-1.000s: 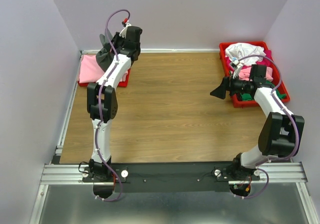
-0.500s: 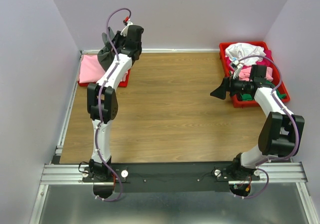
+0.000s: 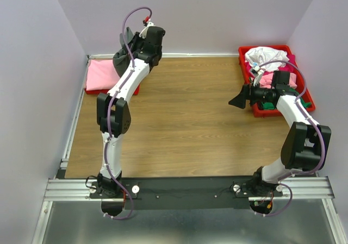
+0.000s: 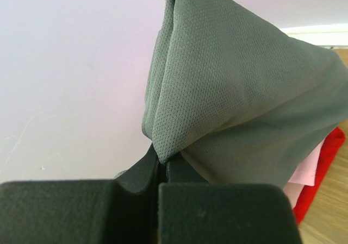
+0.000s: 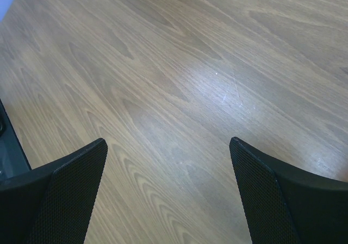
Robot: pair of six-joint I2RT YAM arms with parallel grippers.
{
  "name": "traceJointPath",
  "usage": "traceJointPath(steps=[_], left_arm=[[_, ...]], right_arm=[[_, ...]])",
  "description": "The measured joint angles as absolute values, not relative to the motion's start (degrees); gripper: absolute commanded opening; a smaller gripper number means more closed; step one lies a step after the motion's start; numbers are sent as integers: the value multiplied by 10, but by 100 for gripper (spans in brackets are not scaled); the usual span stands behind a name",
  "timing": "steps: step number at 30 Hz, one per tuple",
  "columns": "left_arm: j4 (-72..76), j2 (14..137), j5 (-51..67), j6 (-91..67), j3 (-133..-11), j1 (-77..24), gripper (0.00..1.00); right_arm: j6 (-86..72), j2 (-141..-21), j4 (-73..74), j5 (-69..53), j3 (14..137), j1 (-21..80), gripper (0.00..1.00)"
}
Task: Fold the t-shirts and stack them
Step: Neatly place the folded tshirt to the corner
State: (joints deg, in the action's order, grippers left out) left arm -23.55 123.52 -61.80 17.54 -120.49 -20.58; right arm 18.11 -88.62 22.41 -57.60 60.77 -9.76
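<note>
Grey mesh in the grip: pinches a fold of the grey shirt (image 4: 244,102) between the left fingers (image 4: 157,173), closed tight on the cloth. Holds it up at the far-left corner, close to the back wall (image 3: 206,16), over the left tray (image 4: 321,170) and the pink shirt (image 3: 100,74) lying there. Lets the bunch hang from the pinched edge, long axis running from the fingers down toward the tray; cannot tell whether the low end touches the pink cloth. Stretches the left arm (image 3: 122,83) far forward, elbow raised over the worktop (image 3: 190,119), forearm slanting up to the wall. Bends the right arm (image 3: 293,111) at the elbow by the right wall, forearm leading back leftward. Points the right fingers (image 3: 238,100) left, just beside the right tray (image 3: 272,112), spread wide with only bare wood showing between them. Shows a white shirt (image 3: 266,56) heaped in that tray.
</note>
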Motion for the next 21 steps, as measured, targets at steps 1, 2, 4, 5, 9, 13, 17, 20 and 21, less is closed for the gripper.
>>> traceJointPath(steps=[1,2,4,5,9,13,17,20,21], left_arm=[[-237,1235,-618,175,-1209,-208,0],[-238,1235,-619,175,-1213,-211,0],[-240,1235,-620,175,-1225,-219,0],[-240,1235,-620,175,-1228,-222,0],[-246,1235,-623,175,-1244,-239,0],[-250,1235,-624,175,-1255,-252,0],[-251,1236,-623,172,-1259,-256,0],[-252,1244,-622,160,-1263,-251,0],[-254,1250,-618,154,-1265,-248,0]], right_arm=[[181,-886,224,-577,608,-98,100],[181,-886,224,-577,608,-98,100],[181,-886,224,-578,608,-98,100],[181,-886,224,-578,608,-98,100],[181,-886,225,-578,608,-98,100],[182,-886,226,-579,608,-98,100],[182,-886,227,-580,608,-102,100],[182,-886,228,-580,608,-106,100],[182,-886,228,-580,608,-107,100]])
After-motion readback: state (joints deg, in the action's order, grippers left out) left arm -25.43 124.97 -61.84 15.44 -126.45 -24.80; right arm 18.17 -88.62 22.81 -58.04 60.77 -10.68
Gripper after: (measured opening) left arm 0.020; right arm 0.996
